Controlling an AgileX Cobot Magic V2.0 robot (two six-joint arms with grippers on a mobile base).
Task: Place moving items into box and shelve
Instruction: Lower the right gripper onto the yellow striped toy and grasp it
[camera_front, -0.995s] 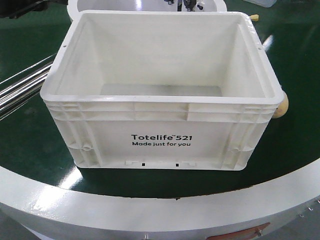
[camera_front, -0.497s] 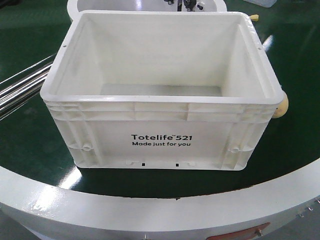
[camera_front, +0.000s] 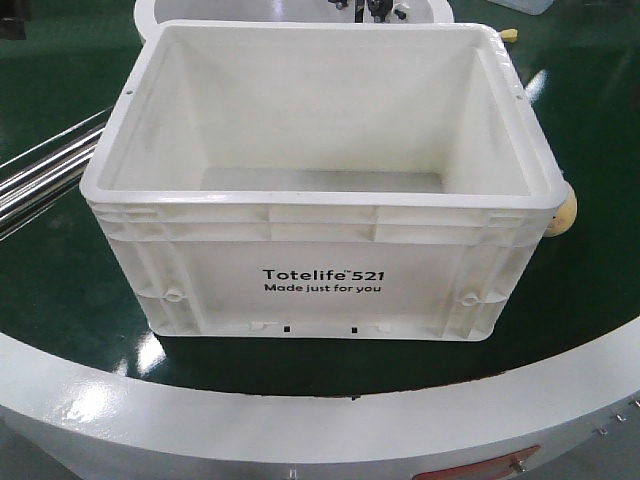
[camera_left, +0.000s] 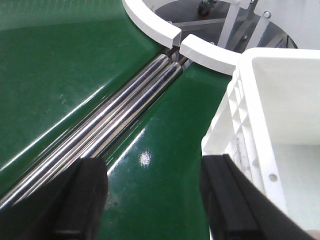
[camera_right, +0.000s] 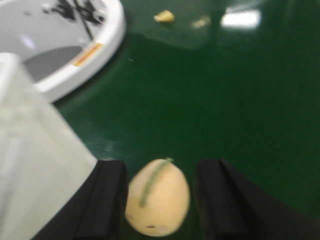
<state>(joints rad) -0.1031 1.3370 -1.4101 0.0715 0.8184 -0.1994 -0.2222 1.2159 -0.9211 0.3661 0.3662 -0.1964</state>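
Our right hand (camera_right: 159, 167), spread apart, is still well above the cream ball (camera_right: 157, 200) at lower centre, just beside the box (camera_right: 30, 150) wall, so we judge an off-centre close could squirt it away or snag the box.

There's black print on the near wall of the white crate (camera_front: 320, 230): "Totelife 521", and under it "Made just for you".

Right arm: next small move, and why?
Probably bring the open right end effector down to the cream-yellow ball. Its fingers stand open but still well short of the ball, which lies on the green belt beside the white crate. The crate's visible floor is bare in the front view.
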